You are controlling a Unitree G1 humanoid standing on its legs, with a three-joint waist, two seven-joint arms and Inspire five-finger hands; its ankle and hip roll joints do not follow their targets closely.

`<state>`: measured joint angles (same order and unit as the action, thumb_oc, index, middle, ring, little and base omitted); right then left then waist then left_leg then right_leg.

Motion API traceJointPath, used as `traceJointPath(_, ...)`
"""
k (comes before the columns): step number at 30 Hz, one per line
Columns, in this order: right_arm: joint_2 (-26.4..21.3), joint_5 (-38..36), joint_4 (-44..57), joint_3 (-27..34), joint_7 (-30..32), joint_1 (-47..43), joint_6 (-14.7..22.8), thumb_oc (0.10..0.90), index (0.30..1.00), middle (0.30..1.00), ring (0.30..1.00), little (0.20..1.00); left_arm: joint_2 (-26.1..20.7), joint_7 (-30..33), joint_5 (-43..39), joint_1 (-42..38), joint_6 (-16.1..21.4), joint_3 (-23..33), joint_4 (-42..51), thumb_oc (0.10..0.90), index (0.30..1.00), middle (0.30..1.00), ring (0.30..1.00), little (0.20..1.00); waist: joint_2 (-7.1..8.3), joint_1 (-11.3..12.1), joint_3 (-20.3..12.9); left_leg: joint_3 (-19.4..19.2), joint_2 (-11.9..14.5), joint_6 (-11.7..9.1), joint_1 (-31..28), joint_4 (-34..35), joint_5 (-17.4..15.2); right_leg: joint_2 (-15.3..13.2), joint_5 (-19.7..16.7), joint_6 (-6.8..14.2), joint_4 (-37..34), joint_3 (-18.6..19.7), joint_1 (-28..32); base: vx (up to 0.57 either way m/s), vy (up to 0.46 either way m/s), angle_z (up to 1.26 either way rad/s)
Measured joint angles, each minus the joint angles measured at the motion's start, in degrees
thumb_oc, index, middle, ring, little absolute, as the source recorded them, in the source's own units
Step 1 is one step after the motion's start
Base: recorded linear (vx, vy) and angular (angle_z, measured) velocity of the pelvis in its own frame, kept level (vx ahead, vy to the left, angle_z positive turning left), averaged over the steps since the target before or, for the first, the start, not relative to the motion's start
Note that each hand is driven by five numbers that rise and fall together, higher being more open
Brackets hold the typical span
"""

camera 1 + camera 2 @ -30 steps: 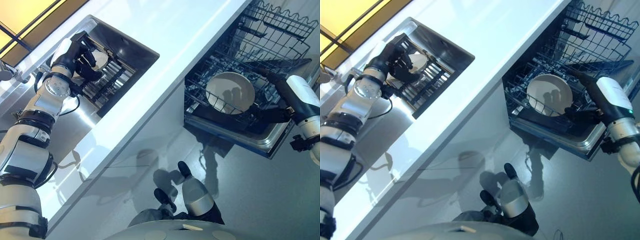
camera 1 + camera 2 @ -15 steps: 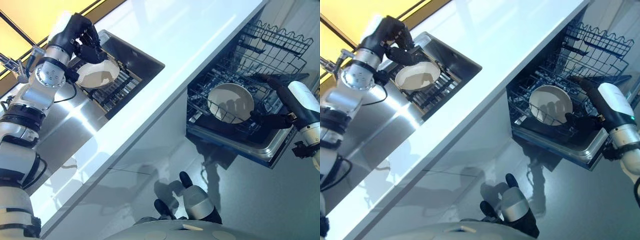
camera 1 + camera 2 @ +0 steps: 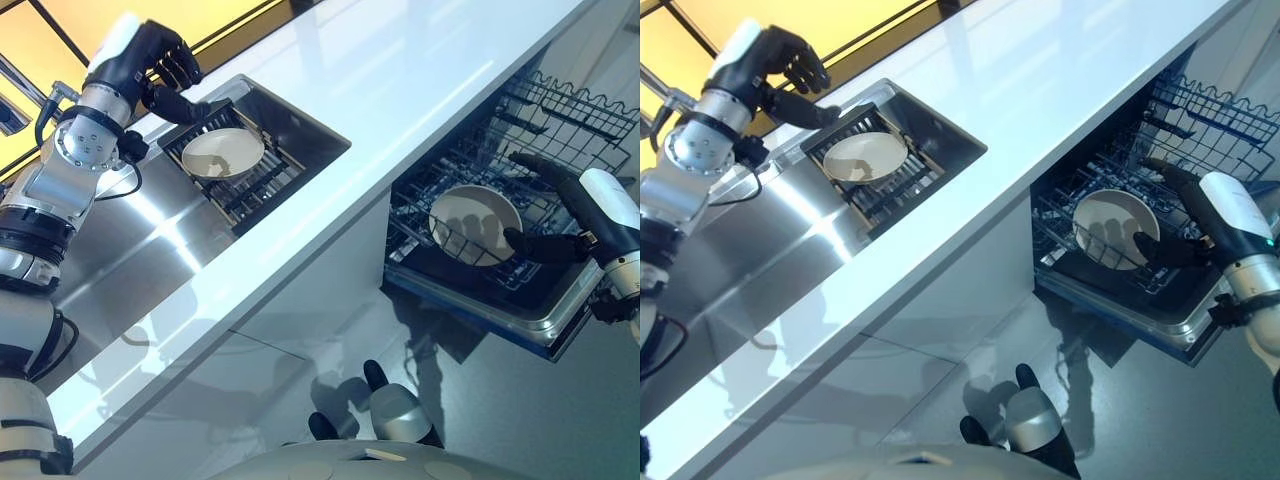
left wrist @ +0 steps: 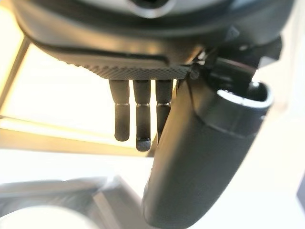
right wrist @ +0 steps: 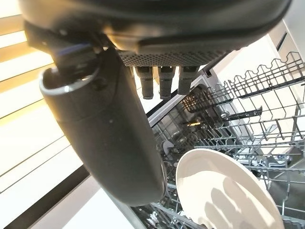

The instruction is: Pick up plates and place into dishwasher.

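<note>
You see long white counter [image 3: 380, 90] running across kitchen. Shiny metal sink [image 3: 290, 115] sits sunk into it, dark slatted rack [image 3: 250, 185] lying inside. Flat steel draining part [image 3: 130, 250] lies right beside sink. Grey floor [image 3: 480, 400] spreads below counter. Yellow window [image 3: 80, 20] glows behind sink.

No readable text, labels, numbers or signs on any surface.

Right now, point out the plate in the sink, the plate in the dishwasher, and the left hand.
plate in the sink [image 3: 222, 153], left eye view, its centre.
plate in the dishwasher [image 3: 470, 222], left eye view, its face.
left hand [image 3: 150, 62], left eye view, its back.
</note>
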<state>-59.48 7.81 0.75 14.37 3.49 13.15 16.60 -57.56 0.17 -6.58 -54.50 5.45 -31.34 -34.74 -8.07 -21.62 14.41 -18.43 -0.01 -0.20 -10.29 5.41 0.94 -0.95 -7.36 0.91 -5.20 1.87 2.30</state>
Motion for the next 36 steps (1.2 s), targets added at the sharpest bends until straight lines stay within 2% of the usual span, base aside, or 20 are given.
traceJointPath(3, 0.06, -0.03, 0.00, -0.28, -0.46, -0.05, -0.55, 0.800, 0.900, 0.900, 0.900, 0.900, 0.25, -0.58, 1.36, 3.44, -0.73, -0.20, -0.54, 0.800, 0.900, 0.900, 0.900, 0.900, 0.00, -0.22, 0.00, 0.14, 0.02, 0.40, 0.03, -0.01, 0.27, 0.04, -0.01, -0.01, 0.00, -0.09, 0.02, 0.00, -0.015, 0.01)
traceJointPath(6, 0.12, -0.06, 0.00, -1.31, -1.38, -0.18, -1.00, 0.800, 0.900, 0.900, 0.900, 0.900, 2.49, -0.38, 3.55, 6.07, -1.45, -0.38, -2.12, 0.800, 0.900, 0.900, 0.900, 0.900, 0.05, -0.22, -0.02, 0.30, 0.03, 0.42, 0.06, -0.01, 0.29, 0.03, -0.01, -0.02, 0.00, -0.29, 0.06, 0.02, -0.058, 0.04)
traceJointPath(11, 0.16, -1.08, -0.01, -4.38, -3.23, -0.27, -1.10, 0.800, 0.900, 0.900, 0.900, 0.900, 11.01, 5.37, 9.05, 8.87, -1.49, -0.13, -6.56, 0.800, 0.900, 0.900, 0.900, 0.900, 0.64, -0.26, -0.25, 0.83, 0.05, 0.41, 0.47, 0.00, 0.35, -0.05, 0.01, -0.02, 0.00, -0.76, -0.04, 0.02, -0.073, 0.06)
traceJointPath(15, 0.16, -1.13, 0.01, -6.09, -3.85, -0.55, -1.08, 0.800, 0.900, 0.900, 0.900, 0.900, 13.93, 6.86, 12.32, 9.55, -1.36, -0.34, -7.25, 0.800, 0.900, 0.900, 0.900, 0.900, 1.85, -0.73, -0.29, 0.90, 0.05, 0.41, 0.59, 0.00, 0.39, -0.06, 0.01, -0.01, 0.00, -0.80, -0.09, 0.01, -0.043, 0.01)
traceJointPath(19, 0.17, -1.17, 0.01, -6.60, -3.93, -0.69, -1.09, 0.800, 0.900, 0.900, 0.900, 0.900, 14.94, 8.58, 12.95, 9.54, -1.14, -0.34, -9.01, 0.800, 0.900, 0.900, 0.900, 0.900, 2.62, -1.89, -0.66, 0.78, 0.04, 0.41, 0.61, 0.00, 0.37, -0.08, 0.05, 0.02, 0.00, -0.70, -0.12, 0.02, -0.015, -0.01)
traceJointPath(26, 0.17, -1.20, -0.09, -6.66, -4.38, -0.85, -1.42, 0.800, 0.900, 0.900, 0.900, 0.900, 15.19, 11.15, 12.95, 9.54, 1.04, -0.35, -12.91, 0.800, 0.900, 0.900, 0.900, 0.900, 2.65, -2.82, -0.67, 0.75, 0.07, 0.40, 0.60, -0.01, 0.37, -0.05, 0.07, 0.05, 0.00, -0.69, -0.12, 0.03, -0.029, 0.00)
traceJointPath(36, 0.16, -1.36, -0.09, -6.66, -4.69, -0.74, -1.60, 0.800, 0.900, 0.900, 0.900, 0.900, 15.26, 11.93, 13.52, 9.53, 1.46, -0.53, -14.53, 0.800, 0.900, 0.900, 0.900, 0.900, 2.66, -3.82, -0.66, 0.60, 0.05, 0.08, 0.62, 0.00, 0.15, -0.05, 0.08, 0.06, 0.00, -0.54, -0.14, 0.04, -0.026, -0.01)
